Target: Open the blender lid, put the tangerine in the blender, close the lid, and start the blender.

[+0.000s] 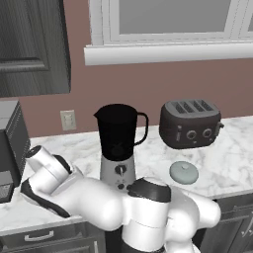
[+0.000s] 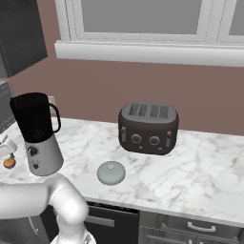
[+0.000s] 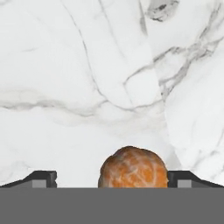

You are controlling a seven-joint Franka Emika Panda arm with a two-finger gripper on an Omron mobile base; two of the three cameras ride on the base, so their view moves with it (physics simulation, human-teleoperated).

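Sitting far to the left on the marble counter [image 2: 190, 176], the tangerine [image 3: 133, 168] is lying between the two dark fingertips [image 3: 41, 178] in the hand view, with a gap showing only on its left, so the fingers are standing wide apart and are not pressing on the fruit. In the right base view the same fruit is showing as a small orange spot at the left edge, just beside the white end of the arm and to the left of the blender [image 2: 37, 136]; the gripper [image 3: 112, 179] itself is too cut off there to read. In the left base view the arm is bending low across the front of the counter, its hand reaching away to the left toward a dark appliance [image 1: 11, 143].

Moving right, the blender is standing upright near the wall, its black jar open at the top and its handle pointing right, above the silver base with the dial. The blender lid [image 1: 184, 172] is lying knob up on the counter to the right of the blender, apart from it and in front of the toaster [image 1: 189, 123]. The toaster is sitting further back toward the wall, below the white window sill [image 1: 168, 52]
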